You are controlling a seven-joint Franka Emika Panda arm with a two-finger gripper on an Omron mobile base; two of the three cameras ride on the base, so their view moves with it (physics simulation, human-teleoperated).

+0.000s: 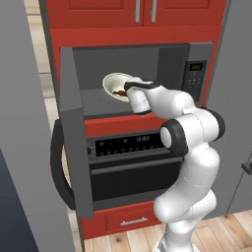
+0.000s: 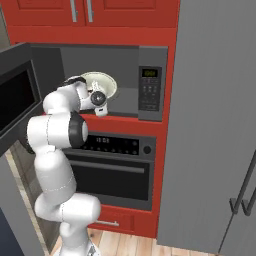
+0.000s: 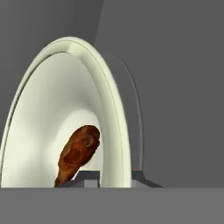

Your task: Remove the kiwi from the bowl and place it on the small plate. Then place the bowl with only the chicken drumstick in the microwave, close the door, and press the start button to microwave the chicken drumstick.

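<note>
Door [image 1: 74,142] of the microwave [image 1: 192,54] hangs wide open at the left of the cavity, its dark handle [image 1: 58,167] bowing outward, which leaves the way in free for the arm. Inside the cavity, just right of that door, sits the bowl [image 1: 114,83], cream-white, with the drumstick [image 1: 119,92] lying in its bottom. No kiwi shows in the bowl, so the first part of the task looks done and the bowl seems to be where it belongs for heating.

End effector [image 3: 114,178] reaches into the cavity at the bowl's near rim. In the hand view its two dark tips straddle the rim, one inside the bowl near the drumstick [image 3: 78,153] and one outside, with the bowl [image 3: 52,113] itself tipped, its opening leaning toward me. The tips stand only a little apart, close against the rim; whether they clamp it or have just let go I cannot tell. A rim pinch like this suits carrying a bowl if it is kept level so the meat does not slide out.

Right of the bowl, on the microwave's front, is the panel [image 2: 150,89] with its small display and buttons, where start must be pressed. Below the microwave sits the oven [image 2: 112,170].

Next, by my judgement, the hand must back out clear of the cavity before the door can swing shut.
</note>
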